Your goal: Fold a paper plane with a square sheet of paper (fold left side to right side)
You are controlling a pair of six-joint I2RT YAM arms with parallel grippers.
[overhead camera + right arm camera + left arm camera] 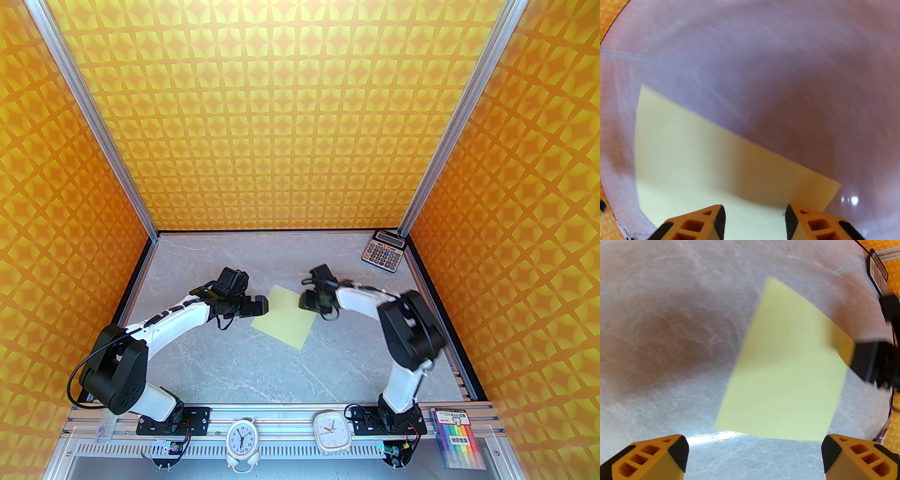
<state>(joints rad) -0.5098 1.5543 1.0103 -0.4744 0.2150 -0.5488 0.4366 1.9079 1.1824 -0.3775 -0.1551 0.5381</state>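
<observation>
Top view: looking down from high above and behind the arm bases (173, 419), across the grey counter (262, 370) toward the patterned back wall (290, 117). Left wrist: close above the counter, facing past the left fingers (654, 458) onto the square sheet of paper (787, 380). Right wrist: closer still, past the right fingers (698, 225), sharing that sheet with both others.

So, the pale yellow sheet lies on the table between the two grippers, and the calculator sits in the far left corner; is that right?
Not quite: the calculator sits in the far right corner, as the top external view shows. The pale yellow sheet does lie on the table between the left gripper and the right gripper.
</observation>
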